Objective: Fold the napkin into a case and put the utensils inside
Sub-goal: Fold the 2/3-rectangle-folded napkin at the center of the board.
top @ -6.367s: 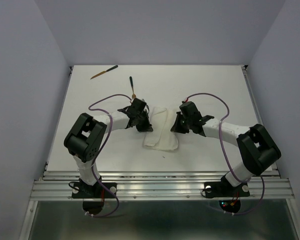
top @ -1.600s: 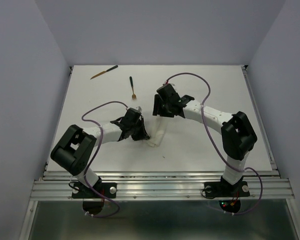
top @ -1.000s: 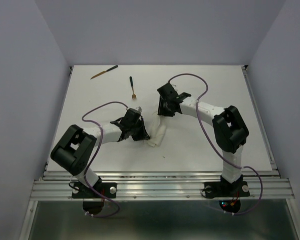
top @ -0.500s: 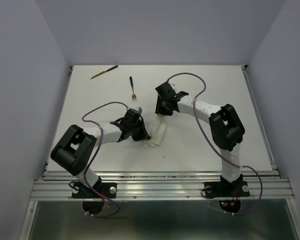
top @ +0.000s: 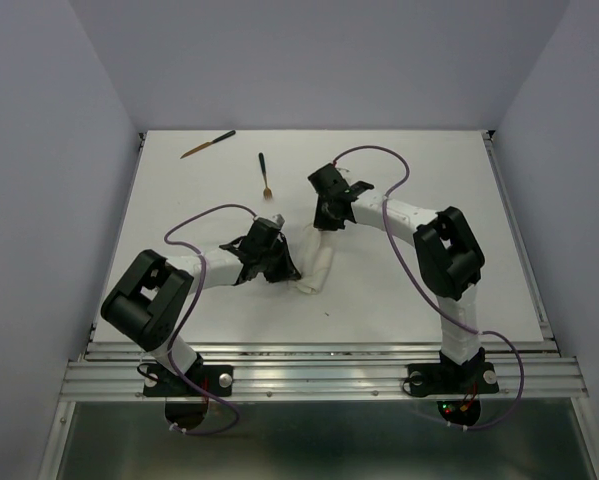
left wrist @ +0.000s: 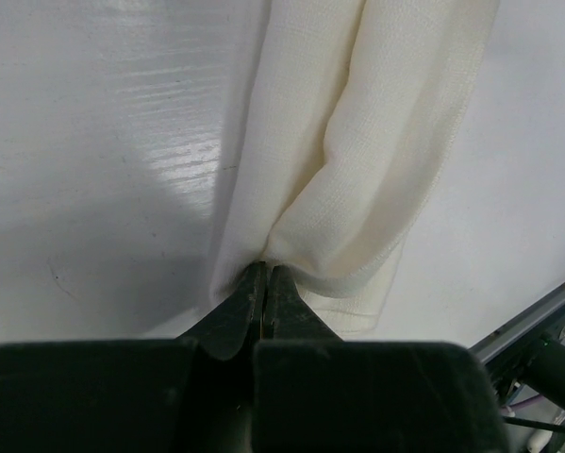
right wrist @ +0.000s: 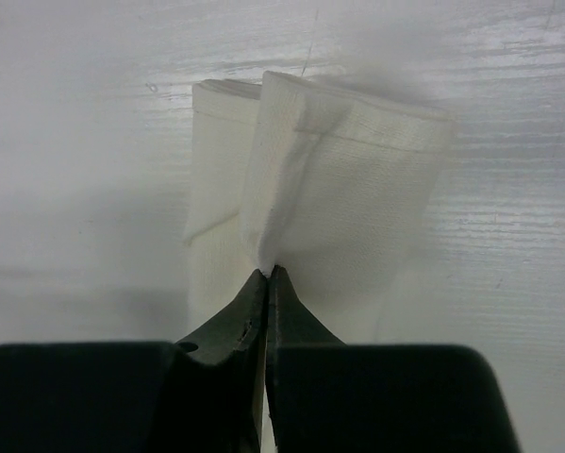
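The white napkin (top: pixel 317 262) lies folded into a narrow long strip between my arms. My left gripper (top: pixel 279 268) is shut on a fold at its near end; the left wrist view shows the cloth (left wrist: pixel 357 142) bunched at the tips (left wrist: pixel 266 269). My right gripper (top: pixel 322 226) is shut on an upper layer at its far end; the right wrist view shows the cloth (right wrist: pixel 348 189) pinched at the tips (right wrist: pixel 267 271). A gold-coloured fork and knife with dark handles lie on the table: one (top: pixel 264 175) behind the napkin, one (top: pixel 207 144) at the far left.
The white table (top: pixel 429 170) is walled by grey panels on three sides. Metal rails (top: pixel 319 375) run along its near edge. Purple cables (top: pixel 211 212) loop above both arms.
Over the earlier frames the wide folded napkin has been folded over to the left into a narrow strip. My right gripper swung left and back with its edge. My left gripper drew nearer.
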Available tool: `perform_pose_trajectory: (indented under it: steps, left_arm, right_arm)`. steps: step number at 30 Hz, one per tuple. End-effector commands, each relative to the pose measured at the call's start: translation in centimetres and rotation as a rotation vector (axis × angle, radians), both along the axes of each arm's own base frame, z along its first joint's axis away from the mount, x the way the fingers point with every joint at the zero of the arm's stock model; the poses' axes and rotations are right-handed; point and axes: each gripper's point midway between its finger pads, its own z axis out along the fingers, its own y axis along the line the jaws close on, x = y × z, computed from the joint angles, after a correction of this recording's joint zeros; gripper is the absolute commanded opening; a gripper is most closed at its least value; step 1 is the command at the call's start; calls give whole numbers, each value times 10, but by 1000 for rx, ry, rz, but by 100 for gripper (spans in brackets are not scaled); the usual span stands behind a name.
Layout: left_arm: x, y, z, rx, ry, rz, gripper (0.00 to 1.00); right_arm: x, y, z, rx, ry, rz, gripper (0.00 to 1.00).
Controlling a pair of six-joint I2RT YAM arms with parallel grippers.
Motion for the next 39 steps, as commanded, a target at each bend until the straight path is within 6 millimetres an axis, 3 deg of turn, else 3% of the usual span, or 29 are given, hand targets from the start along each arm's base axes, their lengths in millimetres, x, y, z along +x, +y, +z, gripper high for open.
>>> perform_pose_trajectory:
  steps: [1,2,7,11,15,18,21,26,28,33,39]
  left_arm:
    - [-12,5,-2,8,10,-26,0]
    - [-12,6,-2,9,10,-23,1]
    - [-10,10,10,0,-10,-22,25]
    - [-5,12,34,-53,-56,-31,44]
    - [9,21,47,-58,-93,-6,50]
    - [24,26,50,-76,-105,18,45]
    - [40,28,53,-88,-118,37,23]
    - [72,19,55,-84,-136,41,0]
    - [79,13,49,-89,-118,27,0]
    - [98,-7,60,-155,-140,-3,0]
    - [102,-23,44,-153,-106,-43,0]
  right_arm:
    - [11,9,19,20,-55,15,1]
    - [11,9,20,21,-59,17,1]
    - [11,9,21,17,-69,39,1]
    - [8,12,16,28,-62,64,1]
    - [8,15,16,38,-66,81,1]
    - [8,16,19,47,-78,92,1]
    - [7,16,22,47,-82,100,1]
    - [5,19,23,64,-81,116,1]
    - [5,20,23,72,-83,122,1]
    - [3,23,23,84,-77,138,1]
    - [2,27,28,105,-81,153,1]
